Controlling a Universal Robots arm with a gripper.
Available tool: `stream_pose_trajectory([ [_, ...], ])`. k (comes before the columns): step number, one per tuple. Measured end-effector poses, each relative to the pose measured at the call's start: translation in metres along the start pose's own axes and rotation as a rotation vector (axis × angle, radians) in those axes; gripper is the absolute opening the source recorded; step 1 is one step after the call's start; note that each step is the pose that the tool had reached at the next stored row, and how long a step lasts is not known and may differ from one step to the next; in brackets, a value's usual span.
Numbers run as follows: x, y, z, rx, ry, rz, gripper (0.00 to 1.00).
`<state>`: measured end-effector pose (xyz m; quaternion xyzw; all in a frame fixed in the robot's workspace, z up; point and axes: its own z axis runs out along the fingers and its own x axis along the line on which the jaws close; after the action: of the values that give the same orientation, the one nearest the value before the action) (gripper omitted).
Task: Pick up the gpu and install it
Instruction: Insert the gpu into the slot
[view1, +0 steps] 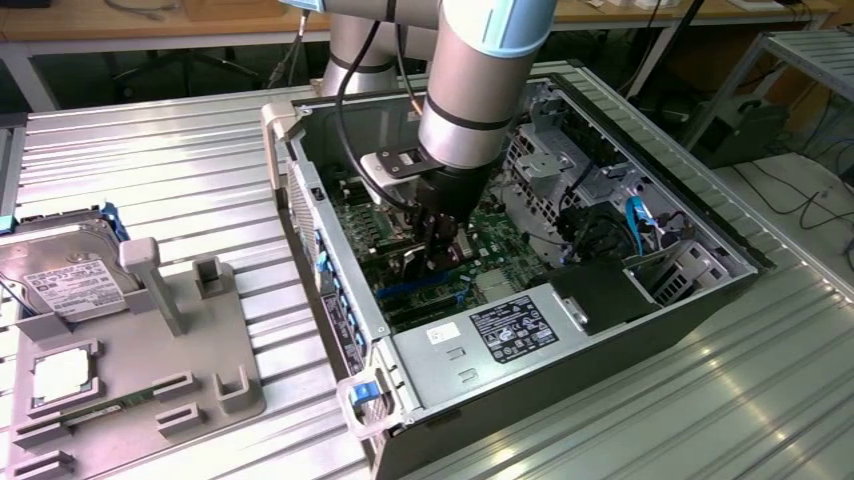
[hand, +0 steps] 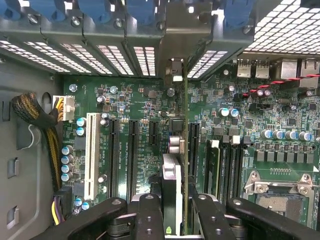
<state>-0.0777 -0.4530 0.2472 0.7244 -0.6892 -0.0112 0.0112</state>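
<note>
My end effector is clamped, partly closed, on the gpu; if its edge misses the slot beneath, pushing could crack it

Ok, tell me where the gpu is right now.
The gpu is held edge-on in the gripper, inside the open computer case at the exterior view's middle, above the motherboard's black slots.

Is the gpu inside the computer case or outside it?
Inside: the gripper holds the gpu on edge over the motherboard, between the case walls.
</note>
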Motion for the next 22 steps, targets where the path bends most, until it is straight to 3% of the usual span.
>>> stream_pose_trajectory([
  [22,-0.004,0.0021,-0.0004,0.0021,0.0028,0.001,0.28],
])
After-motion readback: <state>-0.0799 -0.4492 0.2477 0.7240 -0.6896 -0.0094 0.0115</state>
